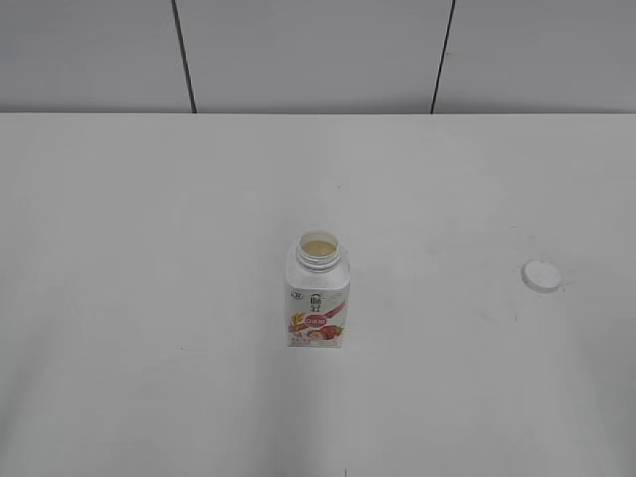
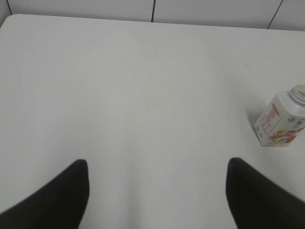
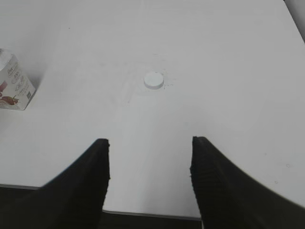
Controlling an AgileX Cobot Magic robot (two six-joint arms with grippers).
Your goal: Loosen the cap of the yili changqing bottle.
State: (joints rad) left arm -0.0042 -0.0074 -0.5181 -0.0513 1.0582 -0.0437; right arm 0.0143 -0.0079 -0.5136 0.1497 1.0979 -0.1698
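Note:
The yili changqing bottle [image 1: 318, 294] stands upright at the middle of the white table with its neck open and no cap on it. It also shows in the left wrist view [image 2: 282, 119] and at the left edge of the right wrist view [image 3: 13, 83]. The white cap [image 1: 541, 275] lies flat on the table to the bottle's right, also seen in the right wrist view [image 3: 154, 80]. My left gripper [image 2: 157, 164] is open and empty, well left of the bottle. My right gripper [image 3: 150, 143] is open and empty near the table's front edge, short of the cap. Neither gripper shows in the exterior view.
The white table [image 1: 149, 248] ends at a grey panelled wall [image 1: 318, 50] at the back. Its front edge [image 3: 143, 213] shows between my right fingers.

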